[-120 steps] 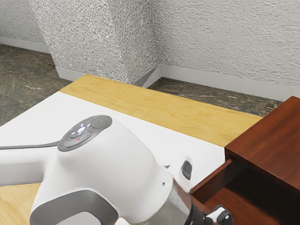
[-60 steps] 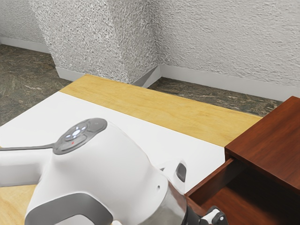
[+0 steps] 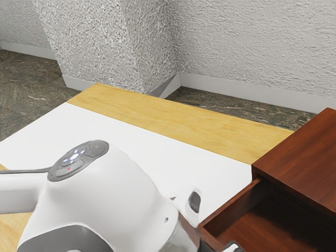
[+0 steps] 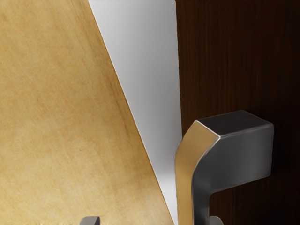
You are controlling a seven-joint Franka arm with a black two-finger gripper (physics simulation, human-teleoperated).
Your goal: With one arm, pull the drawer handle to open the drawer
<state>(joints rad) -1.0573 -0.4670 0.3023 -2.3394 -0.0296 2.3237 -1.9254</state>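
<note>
One white robot arm (image 3: 105,210) is seen in the exterior view, coming in from the exterior view's left and reaching down toward the lower right. A wooden table (image 3: 173,118) is laid with a white sheet (image 3: 157,152). At the exterior view's right a dark red-brown cabinet (image 3: 310,157) is set on the table. The drawer (image 3: 252,226) is found pulled partly out of the cabinet toward the exterior view's left, so that its hollow inside is exposed from above. The gripper (image 3: 229,248) is cut off by the lower edge, just beside the drawer's near front corner. Whether it is open or closed, and whether anything is held, cannot be told. A rough pale wall (image 3: 236,42) and a mottled dark floor (image 3: 26,84) are seen behind the table.

In the wrist view, a grey metal handle (image 4: 225,159) is shown close under the hand as a bent bracket fixed to the dark wooden drawer front (image 4: 234,56). Beside the drawer front, a strip of the white sheet is seen, and the tan wood of the table lies next to that.
</note>
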